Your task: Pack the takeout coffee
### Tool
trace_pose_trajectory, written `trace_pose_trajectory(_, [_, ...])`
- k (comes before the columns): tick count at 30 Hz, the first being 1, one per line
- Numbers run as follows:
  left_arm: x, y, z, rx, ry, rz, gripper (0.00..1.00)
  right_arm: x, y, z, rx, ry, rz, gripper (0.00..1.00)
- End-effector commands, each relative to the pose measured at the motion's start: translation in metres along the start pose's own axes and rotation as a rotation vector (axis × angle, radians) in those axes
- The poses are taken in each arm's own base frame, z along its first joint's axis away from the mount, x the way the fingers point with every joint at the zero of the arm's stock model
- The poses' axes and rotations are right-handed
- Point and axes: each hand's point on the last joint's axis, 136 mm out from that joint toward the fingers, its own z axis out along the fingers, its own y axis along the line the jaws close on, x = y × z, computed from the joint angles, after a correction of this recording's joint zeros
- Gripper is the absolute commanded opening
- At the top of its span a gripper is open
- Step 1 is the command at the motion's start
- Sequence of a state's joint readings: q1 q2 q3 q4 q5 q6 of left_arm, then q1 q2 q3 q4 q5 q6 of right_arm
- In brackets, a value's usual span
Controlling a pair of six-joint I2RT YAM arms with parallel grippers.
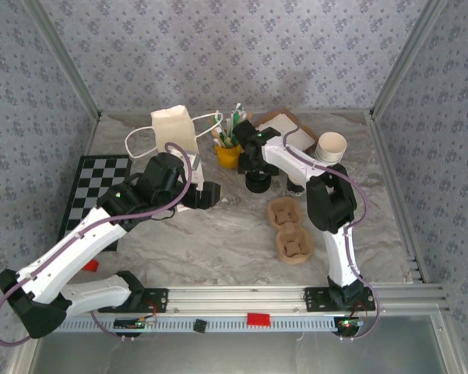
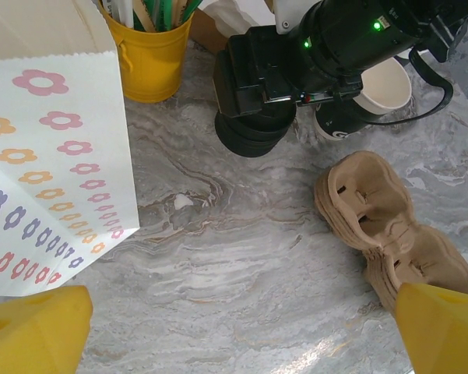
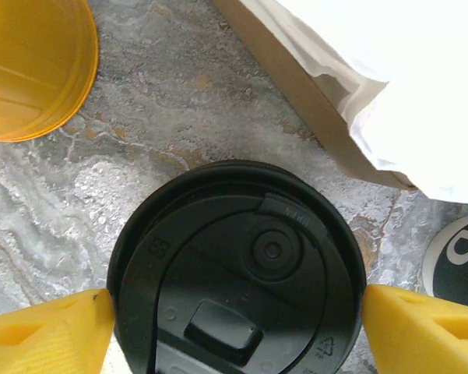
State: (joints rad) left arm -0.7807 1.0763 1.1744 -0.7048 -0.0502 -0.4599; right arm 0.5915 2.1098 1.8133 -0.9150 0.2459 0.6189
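R gripper (image 3: 235, 296) wide astride black cup lid (image 3: 234, 257), tips (image 3: 54, 331) at rim; grip unclear.

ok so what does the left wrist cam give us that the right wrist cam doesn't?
Left wrist adds: the flowered paper bag, the cardboard cup carrier, an open white cup, and the left pincer, wide open.
Right wrist adds: the lid seen close from above, with the right pincer tips at its rim on either side. I can't tell whether it is gripping.
Both: the yellow bucket, the stack of black lids and the marble table.
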Motion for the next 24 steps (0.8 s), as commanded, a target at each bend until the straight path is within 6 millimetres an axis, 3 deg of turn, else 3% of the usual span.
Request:
trace_pose_trajectory(1, [-0.007,-0.002,-0.001,0.001,-0.026,0.020,0.99,-0.002,-0.006,0.003,0.039,-0.001,0.016,0.83])
trace_pose_trajectory(12, [-0.007,-0.001,-0.001,-0.004,-0.022,0.024,0.99,-0.005,-0.004,0.000,0.028,0.001,-0.017,0.71])
trace_pose_trajectory(24, [-0.011,-0.004,-0.003,0.003,-0.032,0.019,0.99,-0.007,-0.001,-0.035,-0.052,-0.034,-0.017,0.72])
